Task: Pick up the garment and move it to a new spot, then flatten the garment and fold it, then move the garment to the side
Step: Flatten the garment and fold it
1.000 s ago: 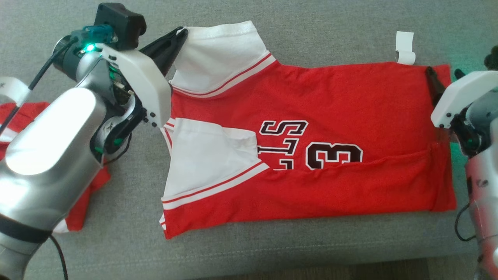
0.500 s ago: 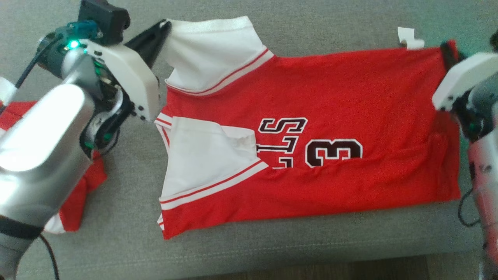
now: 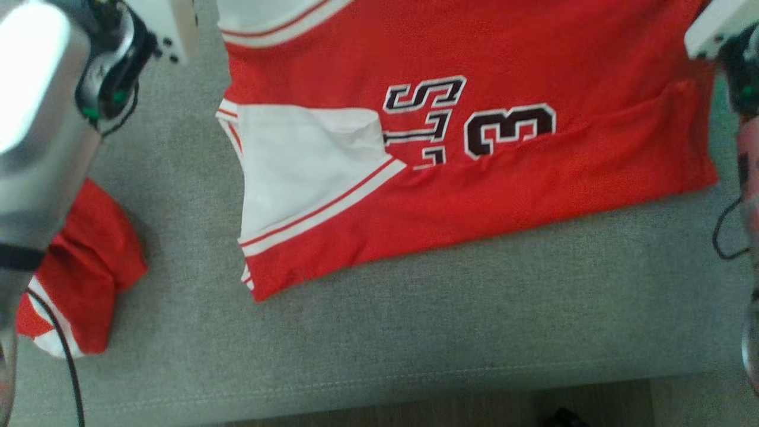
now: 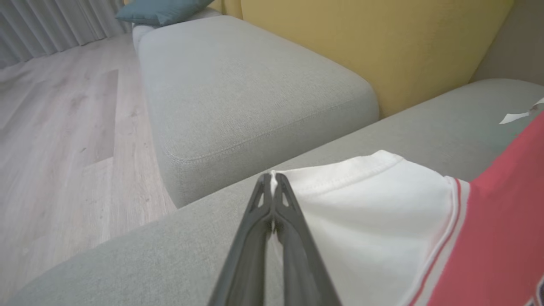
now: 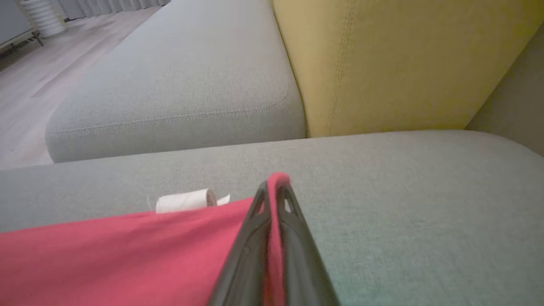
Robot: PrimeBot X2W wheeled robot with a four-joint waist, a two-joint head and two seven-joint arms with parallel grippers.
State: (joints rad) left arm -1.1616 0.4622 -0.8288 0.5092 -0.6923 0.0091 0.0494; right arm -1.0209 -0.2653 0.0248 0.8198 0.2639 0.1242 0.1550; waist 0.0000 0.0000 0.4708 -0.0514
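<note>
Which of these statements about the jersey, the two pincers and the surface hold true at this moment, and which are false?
1. The left pincer is shut on the white sleeve of the jersey. True.
2. The right pincer hangs open above the jersey. False: it is shut on a red edge of it.
3. The jersey lies on a wooden table. False: it rests on a grey sofa cushion.
4. A second red garment lies on the cushion left of the jersey. True.

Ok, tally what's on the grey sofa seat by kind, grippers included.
Garments: 2, the jersey and a second red garment.
Paper scraps: 1, the white paper curl.
Grippers: 2, left gripper and right gripper, both shut on the jersey.
Total: 5.
</note>
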